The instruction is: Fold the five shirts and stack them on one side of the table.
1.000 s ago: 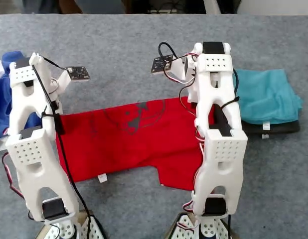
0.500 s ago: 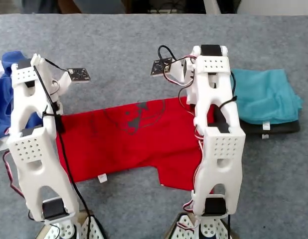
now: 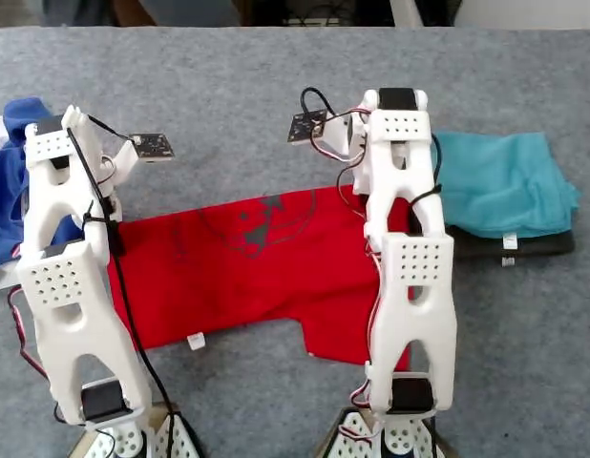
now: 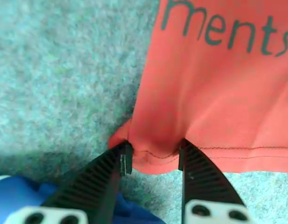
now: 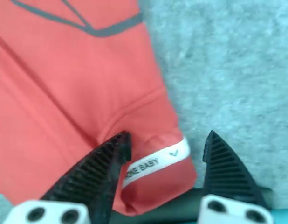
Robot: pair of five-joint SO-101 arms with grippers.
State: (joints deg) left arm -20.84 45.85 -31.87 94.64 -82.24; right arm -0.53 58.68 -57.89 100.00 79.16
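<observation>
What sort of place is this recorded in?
Probably a lab or workshop bench: two white robot arms at a grey cloth-covered table, a red shirt spread between them, folded shirts stacked beside.

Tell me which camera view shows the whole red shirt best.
The high view: the red shirt lies spread out, nearly all visible. The left wrist view shows one hemmed edge at the left gripper; the right wrist view shows a labelled corner at the right gripper.
</observation>
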